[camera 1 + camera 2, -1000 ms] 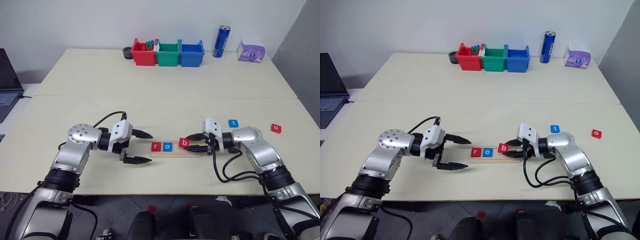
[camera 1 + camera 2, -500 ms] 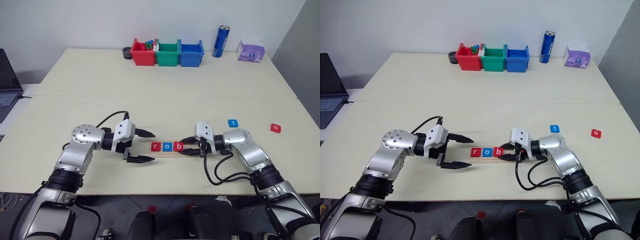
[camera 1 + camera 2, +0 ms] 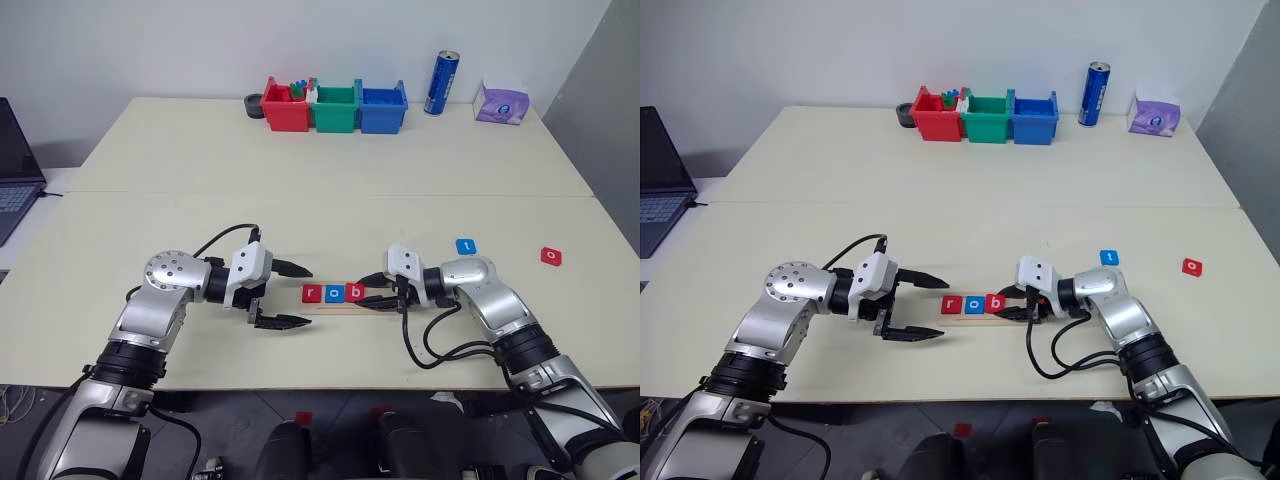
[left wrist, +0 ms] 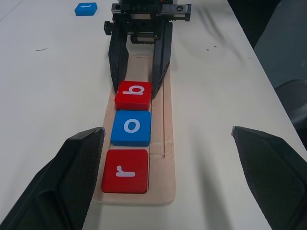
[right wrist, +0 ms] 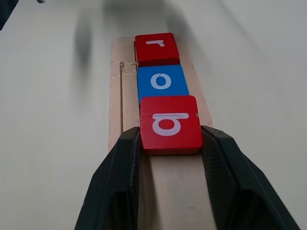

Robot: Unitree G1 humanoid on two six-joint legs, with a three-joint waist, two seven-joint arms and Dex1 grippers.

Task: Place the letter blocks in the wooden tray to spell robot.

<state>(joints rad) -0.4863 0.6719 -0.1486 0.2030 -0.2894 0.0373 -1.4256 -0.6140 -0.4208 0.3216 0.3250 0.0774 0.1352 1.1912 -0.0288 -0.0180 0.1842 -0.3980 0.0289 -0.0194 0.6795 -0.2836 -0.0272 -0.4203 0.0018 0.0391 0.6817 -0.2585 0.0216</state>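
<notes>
Wooden tray (image 4: 165, 158): I see it lying flat on the near table (image 3: 300, 210), between my two grippers. Three tiles sit on it in a row.
Tray contents: red "r" tile (image 4: 125, 170) at the tray's left end, blue "o" tile (image 4: 132, 127) touching it, red "b" tile (image 4: 133, 95) next, tight against the "o". The rest of the tray toward my right arm is bare wood.
Loose tiles: blue "t" tile (image 3: 466, 246) on the table beyond and to the right of the tray; red "o" tile (image 3: 551, 256) farther right again, well apart from the tray.
Right gripper (image 5: 169, 143): I have it low over the tray's bare stretch, fingers (image 5: 122, 158) closed on the two side edges of the "b" tile, which rests on the wood.
Left gripper (image 3: 290, 295): I hold it just left of the tray's "r" end, jaws spread wide, nothing between them.
Bins: red bin (image 3: 284, 106), green bin (image 3: 336, 108) and blue bin (image 3: 383, 108) stand side by side far beyond the tray; small coloured pieces poke out of the red one, the others I cannot read.
Change: a second ago the "b" tile was held above the tray, apart from the "o" with a gap; now it is pushed up against it, my right gripper having lowered it and moved it toward the "o". Left gripper unchanged.
</notes>
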